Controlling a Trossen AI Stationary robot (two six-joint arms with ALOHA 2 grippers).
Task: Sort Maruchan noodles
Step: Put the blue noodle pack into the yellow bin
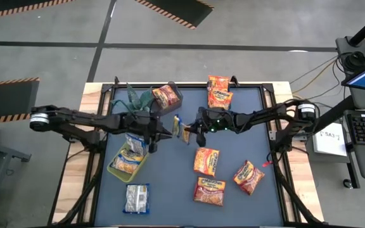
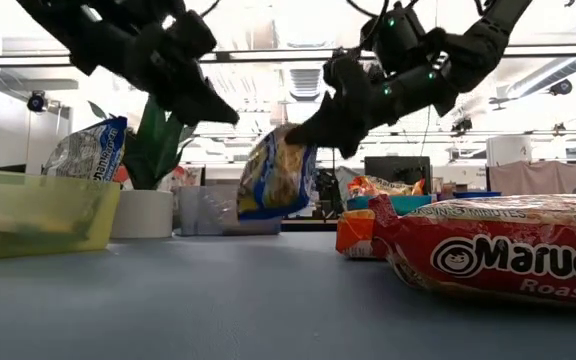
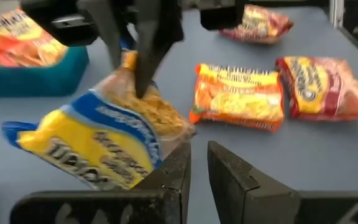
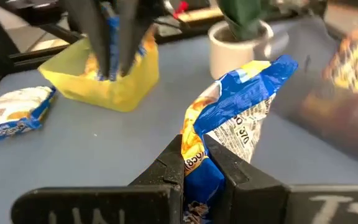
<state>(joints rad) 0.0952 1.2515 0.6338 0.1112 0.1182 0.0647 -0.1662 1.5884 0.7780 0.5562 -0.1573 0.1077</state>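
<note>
My right gripper (image 4: 196, 163) is shut on a yellow-and-blue noodle packet (image 1: 181, 129) above the middle of the table. My left gripper (image 3: 199, 167) is shut and hangs in the air just left of that packet (image 3: 104, 137), over the near right corner of the yellow bin (image 1: 127, 166); whether it touches the packet I cannot tell. One whitish and one yellow-and-blue packet sit in the yellow bin. Three orange packets (image 1: 206, 161) lie flat on the mat's near right part. Another whitish packet (image 1: 137, 197) lies flat near the front edge. My right gripper pinches the yellow-and-blue packet by one short end (image 4: 194, 146) between its two fingers, coming from the table's right and slanting down. The packet is lifted clear of the table and hangs tilted below the fingers (image 2: 313, 125), its free end (image 2: 258, 205) in the air.
A teal bin (image 1: 219, 101) at the far edge holds orange packets. A clear bin (image 1: 177, 95) with one orange packet stands at the far middle, a potted plant (image 1: 138, 98) to its left. Free mat lies between the yellow bin and the orange packets.
</note>
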